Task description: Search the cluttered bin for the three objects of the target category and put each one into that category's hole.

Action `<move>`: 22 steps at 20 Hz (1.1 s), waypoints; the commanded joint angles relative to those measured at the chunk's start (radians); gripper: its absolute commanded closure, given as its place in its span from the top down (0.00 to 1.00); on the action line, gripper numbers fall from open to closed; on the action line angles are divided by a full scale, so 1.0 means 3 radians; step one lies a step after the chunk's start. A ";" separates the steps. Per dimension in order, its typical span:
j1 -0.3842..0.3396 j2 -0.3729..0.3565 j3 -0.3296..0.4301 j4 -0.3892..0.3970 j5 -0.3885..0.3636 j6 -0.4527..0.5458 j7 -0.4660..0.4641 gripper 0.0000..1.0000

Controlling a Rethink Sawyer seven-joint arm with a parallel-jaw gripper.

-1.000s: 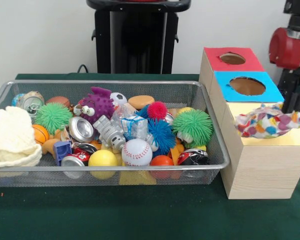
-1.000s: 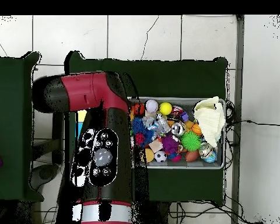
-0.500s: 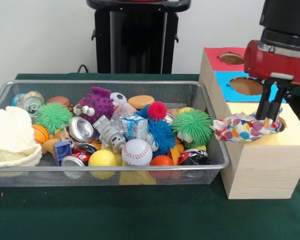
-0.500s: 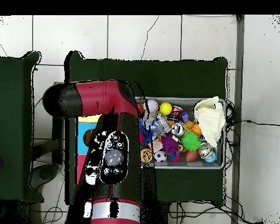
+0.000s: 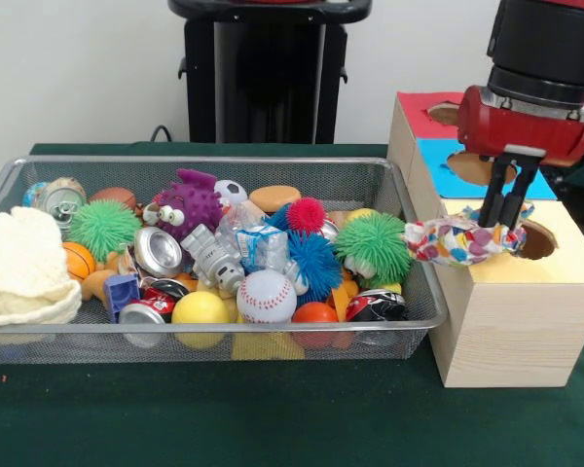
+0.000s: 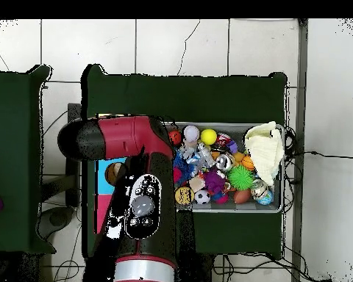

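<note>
Over the yellow-topped box: we log the gripper [image 5: 500,209], fingers pinched onto the patterned cloth [image 5: 459,239].
Cloth position: draped off the sorting box [image 5: 511,321] toward the wire bin [image 5: 214,336], its left end past the box edge; the yellow hole [image 5: 537,239] sits uncovered beside it.
Bin contents: cream cloth [image 5: 21,268], baseball [image 5: 267,296], green spiky ball [image 5: 375,245] and other clutter.
Step in hand: we judge it the depositing of a cloth item.
Next move: calls for shifting the cloth back over the yellow hole, then releasing.
Change since half a second ago: gripper and cloth have moved toward the bin, exposing the hole.
</note>
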 commanded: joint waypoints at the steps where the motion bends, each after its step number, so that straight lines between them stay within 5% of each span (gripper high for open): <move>1: 0.0048 0.0010 0.0105 0.0474 -0.0051 -0.0081 0.0470 0.00; 15: 0.0345 0.0138 -0.0204 0.0332 -0.0194 -0.0185 0.0516 0.00; 22: 0.0280 0.0210 -0.0085 0.0424 -0.0074 -0.0364 0.0515 0.00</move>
